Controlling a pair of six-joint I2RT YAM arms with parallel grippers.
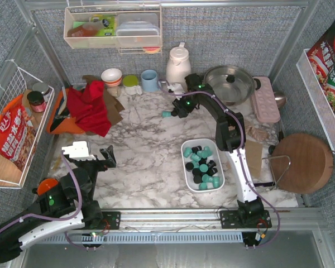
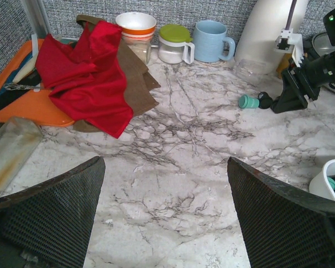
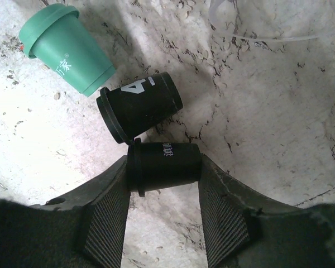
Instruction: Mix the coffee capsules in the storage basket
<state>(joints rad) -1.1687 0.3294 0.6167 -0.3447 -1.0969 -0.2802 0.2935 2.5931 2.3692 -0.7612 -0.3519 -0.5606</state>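
**Right wrist view: stray black capsule pinched, basket waiting**

Far left, the left gripper (image 2: 163,170) is held wide open above bare marble. Nothing is held and nothing touched; it hangs near the red cloth (image 1: 89,109), well apart from the action.

At mid-table, three capsules are seen lying on their sides outside the basket. The teal capsule (image 3: 67,47) lies furthest left. The second black capsule (image 3: 139,106) is tucked just beside it, its rim touching the black capsule (image 3: 167,159) below.

That black capsule is what the right gripper (image 3: 163,174) has been brought onto. The jaws stand roughly half open, and a pad is pressed against each side of the capsule, so a grip is judged to be made.

Right of that, nearer the arm bases, the basket (image 1: 183,159) sits flat, with a heap of teal and black capsules (image 1: 202,164) inside.

The step in hand is judged to be gathering strays. A clean lift is called for next, without the touching neighbour being dragged along. Then a carry to the basket and a drop among the others are needed.
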